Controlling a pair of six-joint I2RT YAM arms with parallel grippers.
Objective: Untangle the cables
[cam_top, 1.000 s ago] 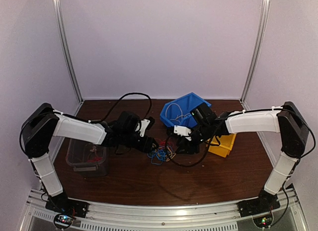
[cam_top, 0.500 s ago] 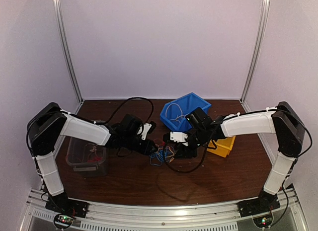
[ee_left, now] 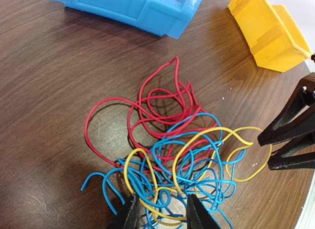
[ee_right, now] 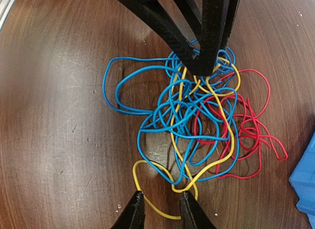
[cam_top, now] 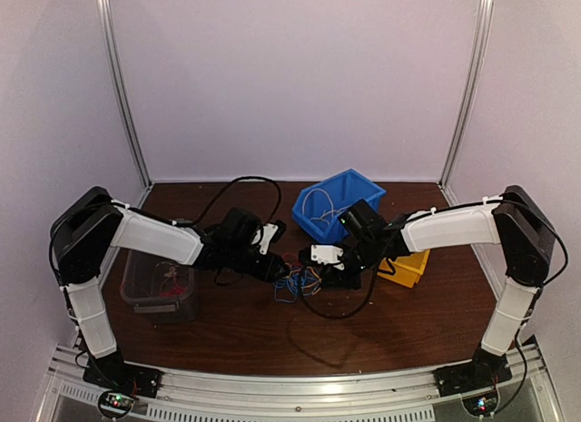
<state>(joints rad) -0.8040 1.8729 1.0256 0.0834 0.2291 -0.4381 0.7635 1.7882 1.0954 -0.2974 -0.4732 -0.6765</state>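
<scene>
White-shelled, black-jointed arms (cam_top: pixel 150 236); thick black arm cables (cam_top: pixel 245 178); black slim-fingered left hand (ee_left: pixel 161 202), right hand (ee_right: pixel 161 197)

Entry, top view: your left arm's upper joint swings inward from the left wall, and the left gripper (cam_top: pixel 283 270) stays at the edge of the cables (cam_top: pixel 295 283).

Your right arm folds in from the right wall. The right gripper (cam_top: pixel 307 259) comes toward the near edge, closer to the tangle, and its wrist uncovers the right corner of the blue bin (cam_top: pixel 338 188).

The gap between the two grippers is about the same as a second ago.
</scene>
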